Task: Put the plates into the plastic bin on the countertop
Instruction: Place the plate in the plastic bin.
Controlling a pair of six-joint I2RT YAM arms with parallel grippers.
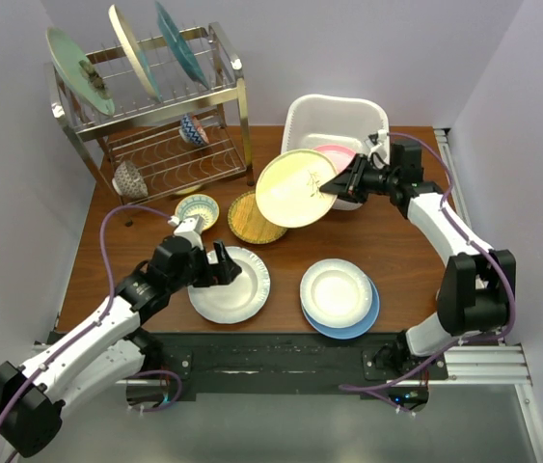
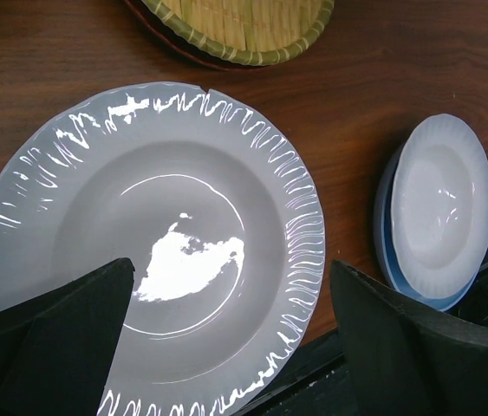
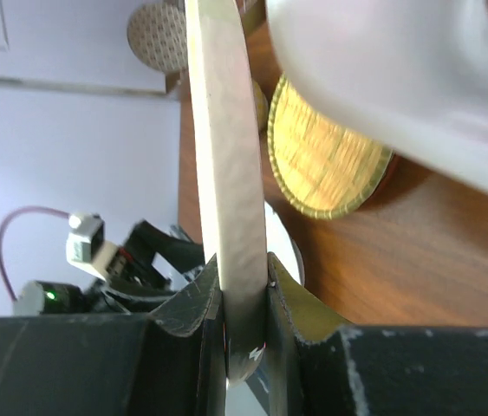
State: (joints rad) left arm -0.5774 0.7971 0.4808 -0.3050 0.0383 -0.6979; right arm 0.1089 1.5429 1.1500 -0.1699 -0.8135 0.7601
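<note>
At the far side of the bench the white plastic bin is set. A cream plate is held tilted just before its near rim, pinched edgewise by the right gripper. The left gripper is spread wide above a white plate.

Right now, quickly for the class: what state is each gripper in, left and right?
Left gripper: open, jaws spread above the white plate, holding nothing.
Right gripper: closed on the rim of the cream plate, near the plastic bin.
</note>
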